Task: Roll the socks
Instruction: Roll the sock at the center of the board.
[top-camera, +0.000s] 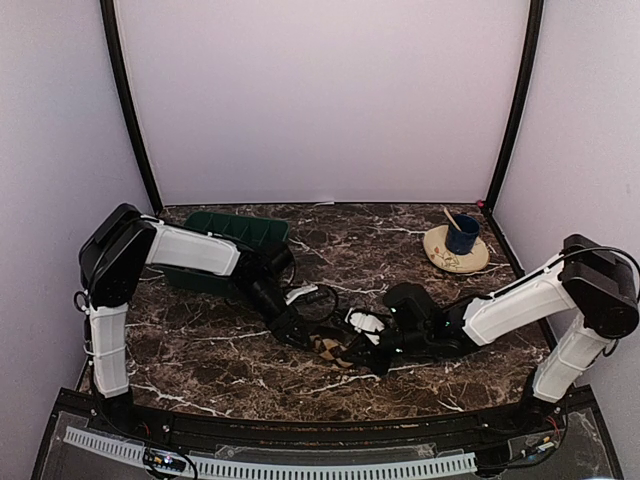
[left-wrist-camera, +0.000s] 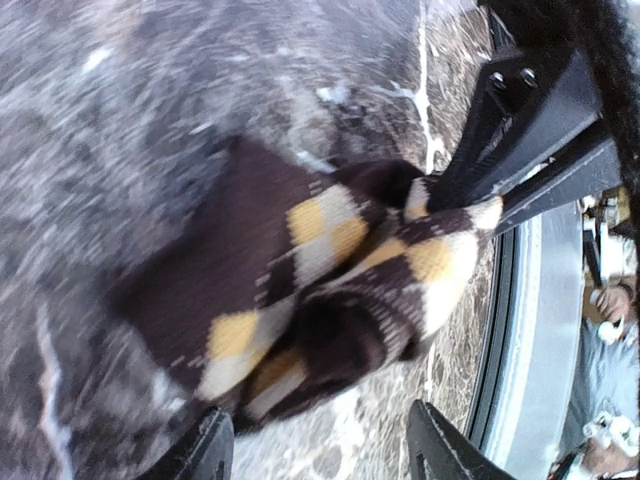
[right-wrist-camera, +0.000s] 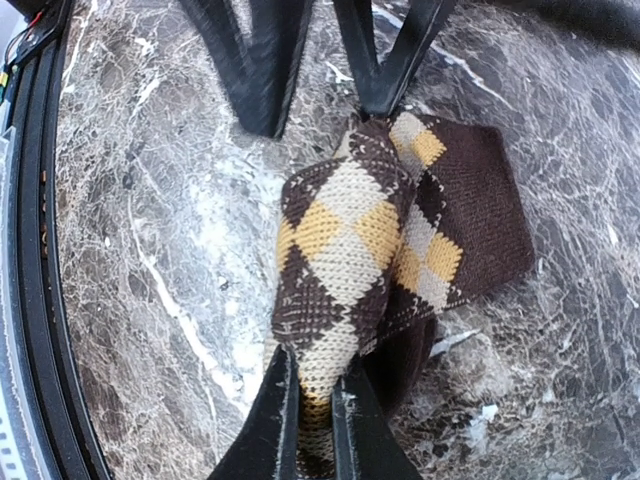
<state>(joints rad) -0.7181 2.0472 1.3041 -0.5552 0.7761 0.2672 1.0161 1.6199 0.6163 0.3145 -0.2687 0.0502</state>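
Note:
The brown, yellow and cream diamond-checkered sock lies bunched and folded on the dark marble table, in the middle near the front. My right gripper is shut on its near end, with knit fabric pinched between the fingers. My left gripper is open, its fingers spread at the sock's other side. A plain dark brown flap is part of the bundle. I cannot make out a separate tan sock.
A green tray stands at the back left behind the left arm. A tan plate with a blue cup sits at the back right. The table's black front rail is close to the sock.

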